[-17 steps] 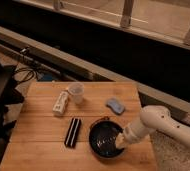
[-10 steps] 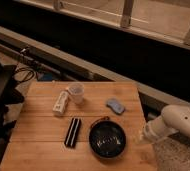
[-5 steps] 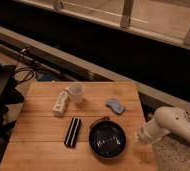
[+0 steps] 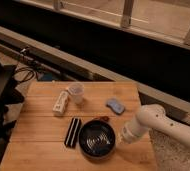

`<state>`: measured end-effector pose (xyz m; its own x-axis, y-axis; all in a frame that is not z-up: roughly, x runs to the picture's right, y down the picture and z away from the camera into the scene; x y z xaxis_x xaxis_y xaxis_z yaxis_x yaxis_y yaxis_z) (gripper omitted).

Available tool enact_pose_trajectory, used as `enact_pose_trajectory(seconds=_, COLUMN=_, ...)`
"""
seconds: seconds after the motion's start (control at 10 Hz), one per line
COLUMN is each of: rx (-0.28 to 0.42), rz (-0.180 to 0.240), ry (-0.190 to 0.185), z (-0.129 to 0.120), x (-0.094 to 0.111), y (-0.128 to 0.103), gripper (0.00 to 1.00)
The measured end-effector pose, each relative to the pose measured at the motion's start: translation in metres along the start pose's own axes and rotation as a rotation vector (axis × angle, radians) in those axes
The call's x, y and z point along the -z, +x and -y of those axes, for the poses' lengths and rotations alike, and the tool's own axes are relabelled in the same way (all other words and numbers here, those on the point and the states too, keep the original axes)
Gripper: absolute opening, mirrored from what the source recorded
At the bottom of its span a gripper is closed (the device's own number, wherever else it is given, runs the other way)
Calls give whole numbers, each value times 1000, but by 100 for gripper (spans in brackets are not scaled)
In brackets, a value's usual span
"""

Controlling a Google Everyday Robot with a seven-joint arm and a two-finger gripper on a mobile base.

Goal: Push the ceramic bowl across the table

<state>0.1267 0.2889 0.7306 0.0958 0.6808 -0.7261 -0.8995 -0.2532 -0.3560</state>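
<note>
The gripper (image 4: pixel 124 136) sat low, just right of the ceramic bowl (image 4: pixel 97 139), close to its rim. That placement probably set up a sideways shove leftward over the table (image 4: pixel 38 125). Whether it touched the rim could not be told, but it was closed. The white arm reached in from right of the bowl, forearm sloping down towards it. A black case (image 4: pixel 72 132) lay just left of the bowl, likely in its way. A translucent cup (image 4: pixel 76 92) stood behind and left of the bowl.
</note>
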Motion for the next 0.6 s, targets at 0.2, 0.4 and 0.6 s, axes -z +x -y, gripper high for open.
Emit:
enact_pose_trajectory(seconds=0.2, rx=41, rz=15, ry=-31, z=-12, x=8, y=2, gripper=0)
enact_pose_trajectory(seconds=0.4, rx=55, rz=75, ry=-51, z=-18, x=41, y=7, gripper=10)
enact_pose_trajectory(seconds=0.6, rx=53, rz=127, ry=-58, z=-18, x=76, y=11, gripper=27)
